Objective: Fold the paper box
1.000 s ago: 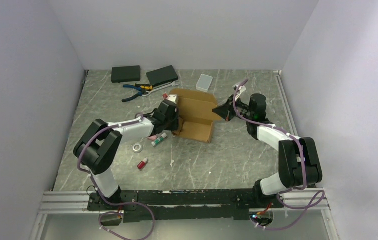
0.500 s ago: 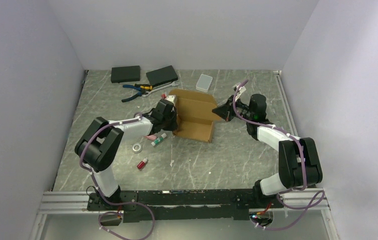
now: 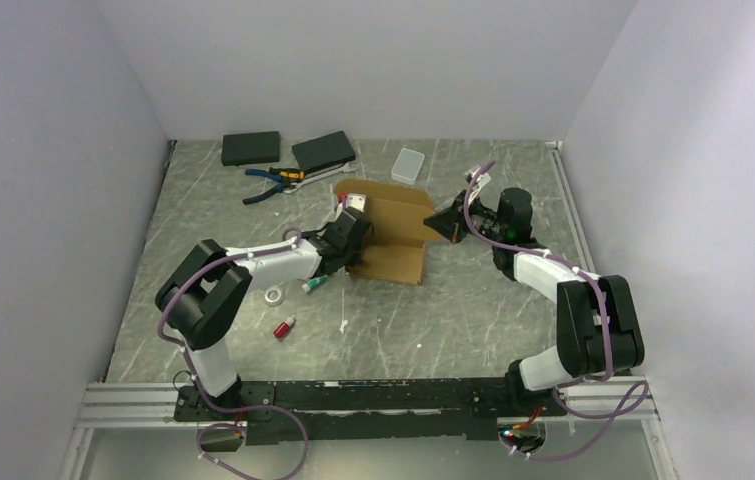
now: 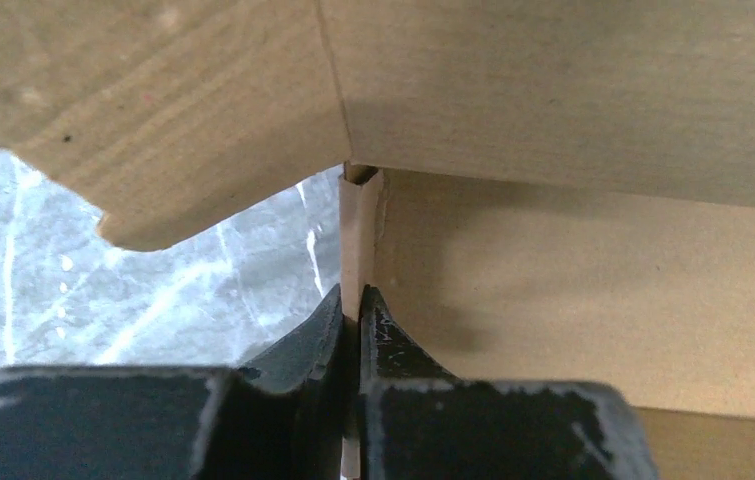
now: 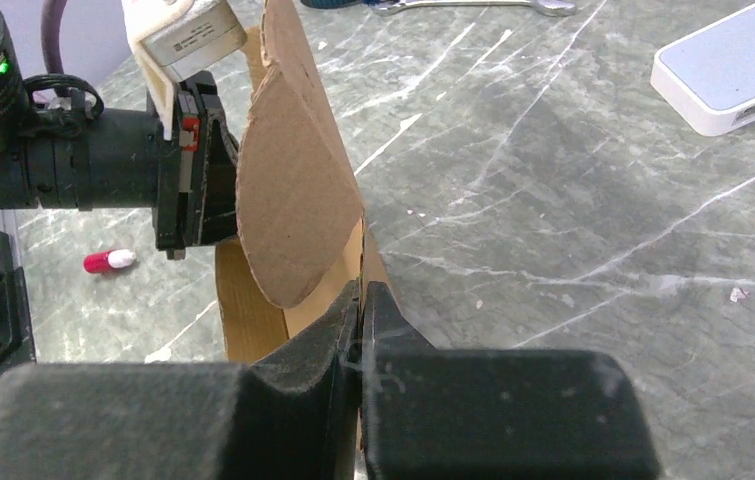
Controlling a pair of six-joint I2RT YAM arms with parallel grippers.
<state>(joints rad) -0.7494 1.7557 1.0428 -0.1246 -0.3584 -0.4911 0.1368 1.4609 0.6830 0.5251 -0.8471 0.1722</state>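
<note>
The paper box [image 3: 393, 262] stands between both grippers. The left gripper [image 4: 351, 308] pinches its left wall; the right gripper [image 5: 362, 300] pinches its right flap

The paper box [image 3: 393, 228] is plain brown, paler tan along its cut edges. The table [image 3: 473, 300] is grey-green, marbled with thin white veins. At the far left lie a black box [image 3: 251, 148] and a second black box [image 3: 323, 151]; the pliers [image 3: 271, 180] near them have blue handles. The case [image 3: 408, 165], far and right of centre, is translucent white. The vial [image 3: 284, 326] at the near left is red with a white cap. The left gripper [image 4: 351, 300] and right gripper [image 5: 363, 295] are black. The left arm [image 3: 263, 258] and right arm [image 3: 543, 268] are white and black, with purple cables [image 3: 467, 200]. The walls [image 3: 353, 60] are pale lilac.
</note>
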